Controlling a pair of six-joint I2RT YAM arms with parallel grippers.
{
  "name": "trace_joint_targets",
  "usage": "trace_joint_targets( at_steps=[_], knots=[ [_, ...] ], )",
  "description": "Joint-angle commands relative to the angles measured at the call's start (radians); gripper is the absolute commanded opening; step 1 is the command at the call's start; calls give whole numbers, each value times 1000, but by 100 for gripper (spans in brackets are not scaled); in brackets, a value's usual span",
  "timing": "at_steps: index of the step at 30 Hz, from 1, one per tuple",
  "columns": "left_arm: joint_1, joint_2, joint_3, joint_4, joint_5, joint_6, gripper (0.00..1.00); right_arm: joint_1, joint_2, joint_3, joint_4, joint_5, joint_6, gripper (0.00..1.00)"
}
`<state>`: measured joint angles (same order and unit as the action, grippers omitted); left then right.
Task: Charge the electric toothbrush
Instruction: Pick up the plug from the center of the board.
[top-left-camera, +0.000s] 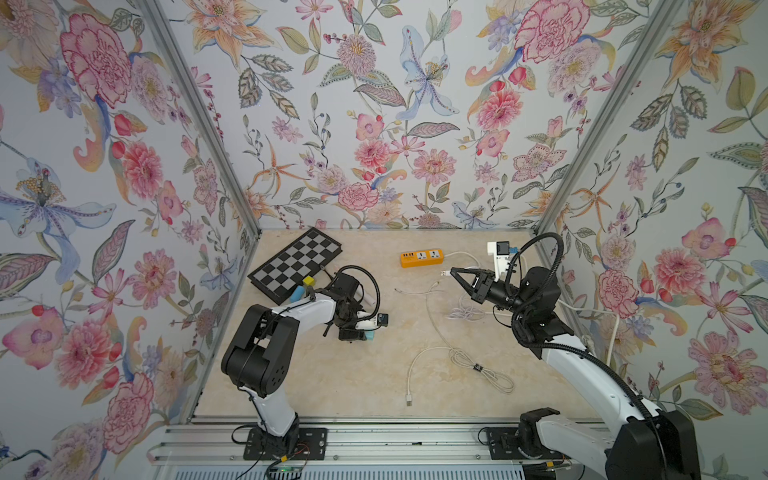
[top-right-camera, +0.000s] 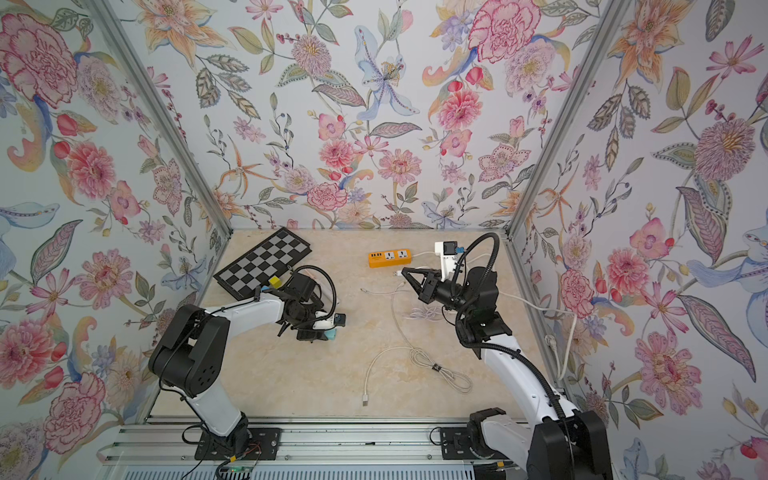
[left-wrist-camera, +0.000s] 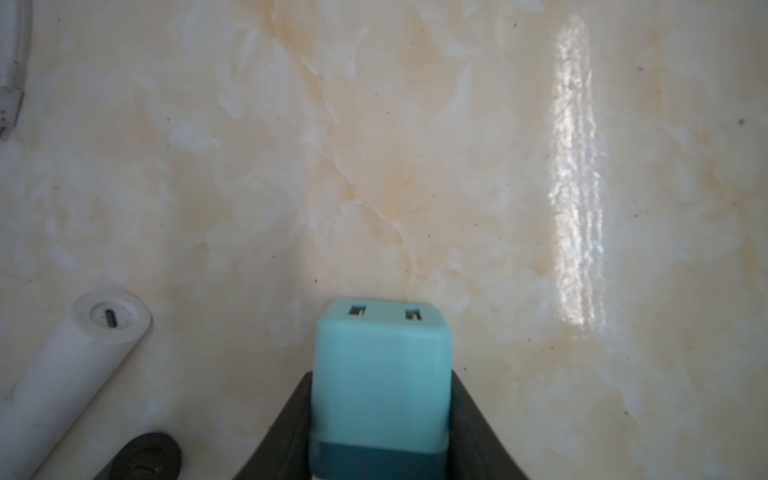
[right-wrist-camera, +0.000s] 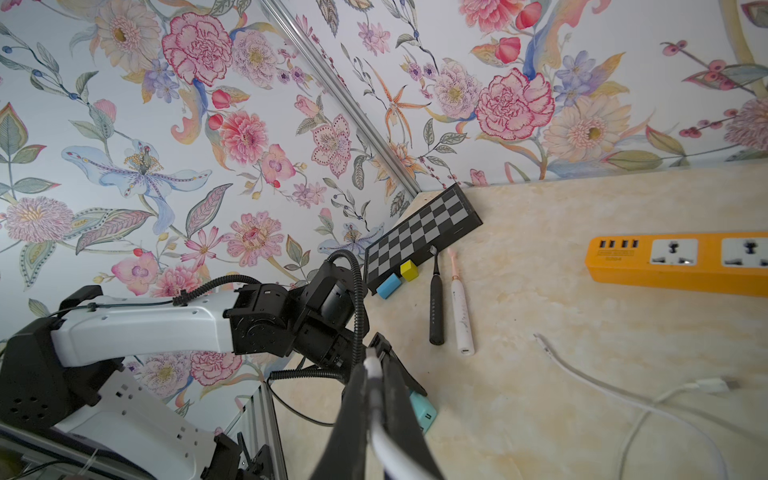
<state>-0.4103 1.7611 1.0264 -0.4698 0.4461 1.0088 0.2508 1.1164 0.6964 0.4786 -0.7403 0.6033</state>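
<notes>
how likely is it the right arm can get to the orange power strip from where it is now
Probably yes: the right gripper, shut on a white cable, hovers close to the orange power strip, and only white cables on the table lie between.

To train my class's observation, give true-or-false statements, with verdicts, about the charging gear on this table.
1. The left gripper grips a teal cube-shaped plastic charging adapter. True.
2. That adapter is plugged into the orange plastic power strip. False: it sits in the gripper, apart from the strip.
3. The right gripper is shut on a thin white cable. True.
4. The black electric toothbrush and the white electric toothbrush stand upright. False: both lie flat beside the black-and-grey chequered board.
</notes>
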Motion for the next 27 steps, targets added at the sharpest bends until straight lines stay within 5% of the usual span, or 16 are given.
trace_joint_targets(
  at_steps=[1, 10, 18, 27],
  knots=[
    [8, 12, 107, -81, 111, -24, 38, -7, 6, -28, 103, 30, -193, 12],
    [6, -46, 374, -216, 378, -47, 33, 21, 111, -87, 366, -127, -669, 13],
    [4, -66, 440, -239, 474, -76, 35, 70, 297, -71, 722, -299, -632, 14],
    [2, -42, 501, -230, 533, -167, 36, 134, 416, -80, 923, -275, -668, 13]
  ],
)
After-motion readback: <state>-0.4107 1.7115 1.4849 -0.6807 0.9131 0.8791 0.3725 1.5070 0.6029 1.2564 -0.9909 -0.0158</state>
